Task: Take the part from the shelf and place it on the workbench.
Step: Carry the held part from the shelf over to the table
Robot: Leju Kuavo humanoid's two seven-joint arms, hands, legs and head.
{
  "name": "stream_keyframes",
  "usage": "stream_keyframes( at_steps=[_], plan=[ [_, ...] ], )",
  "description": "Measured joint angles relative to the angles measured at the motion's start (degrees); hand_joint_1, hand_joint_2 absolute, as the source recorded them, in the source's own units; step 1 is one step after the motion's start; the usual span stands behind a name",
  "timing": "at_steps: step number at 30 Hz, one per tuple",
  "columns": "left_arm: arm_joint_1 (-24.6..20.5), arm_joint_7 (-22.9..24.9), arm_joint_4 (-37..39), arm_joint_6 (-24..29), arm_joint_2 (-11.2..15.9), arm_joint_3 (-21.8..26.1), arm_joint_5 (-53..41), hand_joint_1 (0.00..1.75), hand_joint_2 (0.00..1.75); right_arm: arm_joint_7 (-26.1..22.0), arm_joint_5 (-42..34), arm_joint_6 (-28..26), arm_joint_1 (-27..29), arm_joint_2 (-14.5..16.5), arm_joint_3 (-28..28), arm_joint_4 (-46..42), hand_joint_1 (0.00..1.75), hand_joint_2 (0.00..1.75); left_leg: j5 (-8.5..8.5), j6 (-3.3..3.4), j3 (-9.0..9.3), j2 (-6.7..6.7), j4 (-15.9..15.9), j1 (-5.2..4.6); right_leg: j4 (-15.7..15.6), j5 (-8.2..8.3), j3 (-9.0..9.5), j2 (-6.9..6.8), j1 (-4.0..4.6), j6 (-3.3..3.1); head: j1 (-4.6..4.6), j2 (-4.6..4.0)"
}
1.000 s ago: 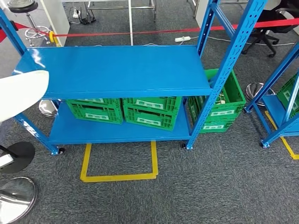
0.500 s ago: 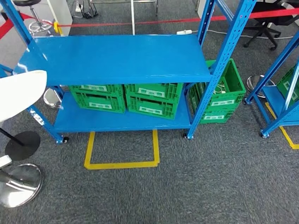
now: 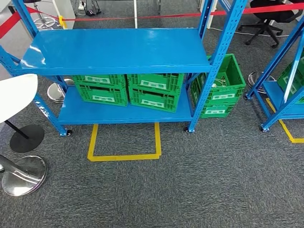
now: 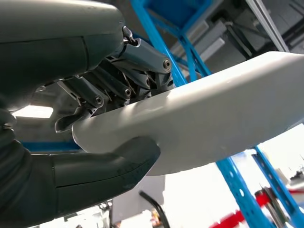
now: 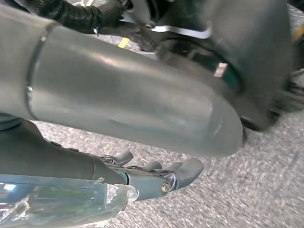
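Left wrist: hand [image 4: 107, 118] grips white part [image 4: 215, 114].

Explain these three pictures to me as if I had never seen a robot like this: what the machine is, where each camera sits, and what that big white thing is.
This is a two-legged humanoid robot with two arms, each ending in a many-fingered hand. The wide picture comes from a camera high on its body, looking forward and down at a blue shelf rack standing on grey carpet. Green crates sit on the rack's lower level, and a yellow tape outline marks the floor in front.

The other two pictures come from cameras at the wrists, so they look tilted. In the left wrist view, the left hand grips a long white part between thumb and fingers; the same white part shows at the left edge of the wide picture. In the right wrist view, the right hand hangs above the carpet, apparently holding nothing.
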Motion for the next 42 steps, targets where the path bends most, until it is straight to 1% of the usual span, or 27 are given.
stream_keyframes(
  at_steps=[2,3,5,7,8,9,10,12,14,15,17,18,20,22,23,25,26,27,29,30,32,34,37,38,39,40,42],
  plan=[
    [0.8,0.1,-0.4,-0.4,0.1,1.0,0.0,1.75,1.75,0.1,0.0,0.0,0.0,0.1,0.0,0.1,0.0,0.0,0.75,-0.79,-0.16,-0.02,-0.5,0.21,-0.5,0.97,-0.71,-0.11,0.17,-0.52,0.05,0.01],
    [1.3,0.1,-0.6,-0.8,0.0,1.4,0.1,1.75,1.75,0.1,0.1,0.0,0.0,0.1,0.0,0.1,0.0,0.0,-0.31,-0.99,-0.54,-0.04,0.0,0.2,-0.7,1.69,-1.24,-0.23,0.16,-1.01,-0.02,0.01],
    [1.8,-0.1,-0.7,-1.3,-0.1,2.1,0.3,1.75,1.75,0.2,0.1,0.0,-0.1,0.2,0.0,0.2,0.0,0.0,-5.58,-1.02,-2.02,-0.07,4.2,0.03,-0.9,3.34,-2.53,-0.53,0.11,-1.9,-0.32,0.0],
    [2.2,-0.3,-0.8,-1.5,-0.3,2.7,0.5,1.75,1.75,0.3,0.2,0.0,-0.1,0.4,0.0,0.3,0.0,0.0,-10.75,-1.0,-3.72,-0.08,11.9,-0.3,-0.6,4.85,-4.33,-0.64,0.36,-2.35,-0.47,0.0],
    [2.4,-0.3,-0.8,-1.5,-0.4,2.8,0.6,1.75,1.75,0.3,0.2,0.0,-0.1,0.4,0.0,0.3,0.0,0.0,-11.38,-0.99,-4.0,-0.09,15.0,-0.46,-0.3,5.57,-5.45,-0.68,0.49,-2.44,-0.45,-0.01],
    [2.7,-0.3,-0.9,-1.6,-0.4,2.9,0.6,1.75,1.75,0.3,0.2,0.0,-0.1,0.5,0.0,0.3,0.0,0.0,-10.61,-0.96,-3.57,-0.09,16.6,-0.58,0.0,6.21,-6.62,-0.7,0.58,-2.47,-0.48,-0.01],
    [2.8,-0.3,-0.9,-1.6,-0.5,3.0,0.6,1.75,1.75,0.3,0.3,0.0,-0.1,0.5,0.0,0.3,0.0,0.0,-8.94,-0.88,-2.21,-0.09,16.1,-0.66,0.4,6.82,-7.79,-0.71,0.63,-2.45,-0.46,-0.01],
    [2.9,-0.3,-0.9,-1.6,-0.5,3.2,0.7,1.75,1.75,0.4,0.3,0.0,-0.1,0.6,0.0,0.3,0.0,0.0,-6.84,-0.75,3.29,-0.08,9.9,-0.75,1.3,7.91,-9.88,-0.69,0.76,-2.21,-0.49,-0.01],
    [2.9,-0.3,-1.2,-1.6,-0.4,3.6,0.7,1.75,1.75,0.3,0.3,-0.1,-0.1,0.6,0.0,0.4,0.0,0.0,-8.06,-0.26,8.62,-0.07,2.3,-0.89,2.1,8.95,-11.24,-0.63,0.96,-1.79,-0.42,-0.01],
    [3.0,-0.3,-1.3,-1.6,-0.4,3.8,0.7,1.75,1.75,0.4,0.3,-0.1,-0.1,0.6,0.0,0.4,0.0,0.0,-8.77,0.1,9.88,-0.07,0.1,-1.03,2.2,9.51,-11.62,-0.6,1.03,-1.58,-0.41,-0.01],
    [3.1,-0.3,-1.4,-1.6,-0.6,4.0,0.7,1.75,1.75,0.4,0.4,-0.2,0.1,0.6,0.0,0.4,0.0,0.0,-8.19,0.96,9.26,0.05,-0.5,-1.05,2.2,10.5,-12.12,-0.46,0.93,-1.11,-0.49,-0.01],
    [3.2,-0.3,-1.4,-1.6,-0.6,4.1,0.7,1.75,1.75,0.4,0.4,-0.2,0.2,0.7,0.0,0.4,0.0,0.0,-7.56,1.38,8.65,0.14,-0.5,-0.96,2.5,9.86,-12.58,-0.37,0.85,-0.73,-0.58,-0.01],
    [3.5,-0.3,-1.5,-1.6,-0.7,4.3,0.7,1.75,1.75,0.4,0.5,-0.2,0.4,0.7,0.0,0.4,0.0,0.0,-6.23,2.0,7.07,0.25,-0.6,-0.67,6.3,5.42,-14.14,-0.22,0.49,0.27,-0.62,-0.01],
    [3.8,-0.3,-1.6,-1.6,-0.7,4.6,0.8,1.75,1.75,0.6,0.8,-0.2,0.4,0.7,0.0,0.4,0.0,0.0,-4.92,2.09,5.27,0.19,-0.6,-0.56,13.8,0.15,-15.93,-0.27,-0.1,1.13,-0.44,-0.01],
    [4.0,-0.3,-1.6,-1.6,-0.7,4.8,0.9,1.75,1.75,0.6,1.0,-0.2,0.3,0.8,0.0,0.4,0.0,0.0,-4.2,1.97,4.37,0.18,-0.6,-0.51,17.2,-0.7,-16.36,-0.29,-0.4,1.41,-0.39,-0.01],
    [4.4,-0.3,-1.6,-1.6,-0.8,5.0,1.0,1.75,1.75,0.8,1.4,-0.2,0.2,0.9,0.0,0.5,0.0,0.0,-2.86,1.58,2.7,0.18,-0.6,-0.33,19.3,1.58,-14.97,-0.3,-0.84,1.74,-0.38,-0.01],
    [4.6,-0.3,-1.7,-1.6,-0.8,5.0,1.0,1.75,1.75,0.9,1.5,-0.2,0.1,0.9,0.0,0.5,0.0,0.0,-2.27,1.31,2.01,0.16,-0.6,-0.21,17.1,3.32,-12.69,-0.3,-0.98,1.82,-0.38,-0.01],
    [4.7,-0.3,-1.7,-1.6,-0.8,5.2,1.0,1.75,1.75,0.9,1.6,-0.2,0.1,0.9,0.0,0.5,0.0,0.0,-1.71,0.99,1.5,0.13,-0.5,-0.1,13.1,3.93,-9.45,-0.28,-1.09,1.85,-0.38,-0.01],
    [4.9,-0.4,-1.8,-1.6,-0.8,5.6,1.0,1.75,1.75,1.0,1.7,-0.2,-0.1,0.9,0.0,0.5,0.0,0.0,-0.77,0.24,1.04,0.1,-0.6,0.02,4.0,2.31,-3.02,-0.19,-0.95,1.54,-0.41,-0.01],
    [4.9,-0.4,-1.9,-1.6,-0.7,5.8,1.1,1.75,1.75,1.0,1.7,-0.2,-0.3,1.0,0.0,0.6,0.0,0.0,-0.38,-0.17,1.04,0.1,-0.6,0.05,1.2,1.12,-1.32,-0.14,-0.79,1.21,-0.41,-0.01],
    [5.0,-0.4,-1.9,-1.6,-0.7,6.0,1.1,1.75,1.75,1.0,1.8,-0.2,-0.4,1.0,0.0,0.7,0.0,0.0,0.3,-0.98,1.15,0.1,-1.0,0.2,0.0,0.84,-1.12,-0.09,-0.59,0.18,-0.45,-0.01],
    [5.1,-0.4,-2.0,-1.6,-0.7,6.0,1.1,1.75,1.75,1.0,1.8,-0.2,-0.4,1.0,0.0,0.7,0.0,0.0,-1.19,-1.38,0.51,0.08,0.1,0.3,-0.3,1.66,-1.52,-0.27,-0.63,-0.94,-0.56,-0.01],
    [5.2,-0.4,-2.0,-1.6,-0.7,6.0,1.1,1.75,1.75,1.0,1.8,-0.2,-0.4,1.0,0.0,0.8,0.0,0.0,-8.45,-1.39,-3.26,0.04,10.1,-0.04,-0.3,3.0,-2.32,-0.61,-0.45,-1.93,-0.79,-0.01],
    [5.3,-0.4,-2.0,-1.6,-0.8,6.0,1.1,1.75,1.75,1.0,1.8,-0.2,-0.4,1.1,0.0,0.8,0.0,0.0,-10.01,-1.38,-4.41,0.03,13.8,-0.18,-0.2,3.32,-2.71,-0.66,-0.31,-2.03,-0.79,-0.01],
    [5.4,-0.4,-2.0,-1.6,-0.8,6.0,1.1,1.75,1.75,1.1,1.9,-0.2,-0.4,1.1,0.0,0.8,0.0,0.0,-10.23,-1.31,-4.7,0.03,15.6,-0.27,-0.1,3.54,-3.09,-0.67,-0.18,-2.07,-0.79,-0.01],
    [5.6,-0.4,-2.0,-1.6,-0.8,6.0,1.1,1.75,1.75,1.2,2.2,-0.3,-0.4,1.1,0.0,0.9,0.0,0.0,-9.37,-1.19,-3.92,0.03,15.2,-0.35,0.1,3.65,-3.38,-0.67,-0.08,-2.07,-0.78,-0.01],
    [6.4,-0.3,-2.0,-1.5,-0.8,6.5,1.1,1.75,1.75,2.0,3.5,-0.8,-0.5,1.2,0.0,0.9,0.0,0.0,-6.16,-0.91,0.34,0.41,8.8,-0.45,0.6,3.6,-3.74,-0.75,0.05,-1.96,-0.79,-0.01]
  ],
)
